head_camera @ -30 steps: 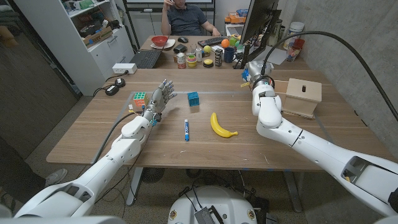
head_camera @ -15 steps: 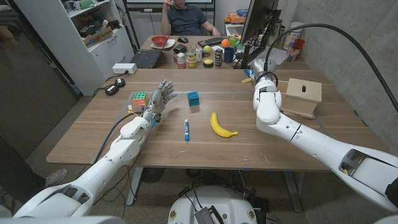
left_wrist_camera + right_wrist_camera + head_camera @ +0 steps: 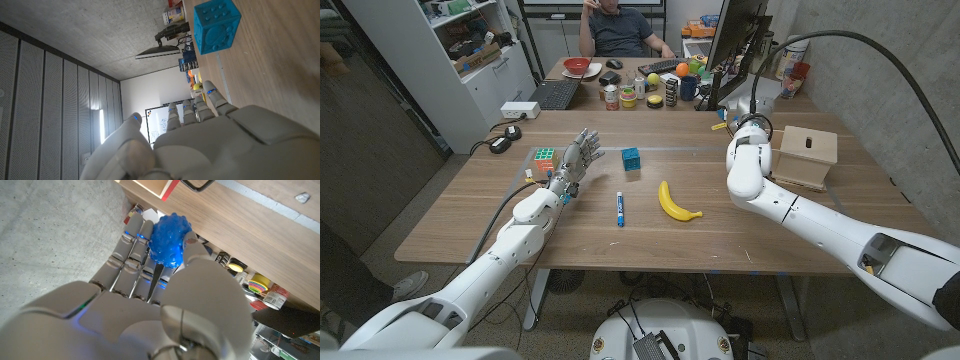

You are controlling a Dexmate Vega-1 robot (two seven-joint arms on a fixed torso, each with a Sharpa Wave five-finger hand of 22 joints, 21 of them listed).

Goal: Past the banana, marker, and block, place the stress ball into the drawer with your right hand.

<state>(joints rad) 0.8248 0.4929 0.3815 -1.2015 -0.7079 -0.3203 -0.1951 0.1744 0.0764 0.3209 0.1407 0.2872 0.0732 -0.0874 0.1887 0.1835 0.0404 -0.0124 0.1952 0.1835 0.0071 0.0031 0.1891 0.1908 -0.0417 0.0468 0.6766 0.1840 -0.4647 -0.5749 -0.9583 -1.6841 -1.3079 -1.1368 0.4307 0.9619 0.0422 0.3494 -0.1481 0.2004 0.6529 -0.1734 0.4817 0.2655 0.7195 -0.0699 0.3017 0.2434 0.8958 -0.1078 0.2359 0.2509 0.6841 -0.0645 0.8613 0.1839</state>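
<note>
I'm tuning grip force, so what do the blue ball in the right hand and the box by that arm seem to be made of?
The knobbly blue stress ball, pinched in the right robot hand, looks like soft, glossy translucent rubber or gel, judging by its bumpy, shiny surface. The pale wooden box looks like unfinished plywood: matte, light grain, with a dark slot on top.
</note>
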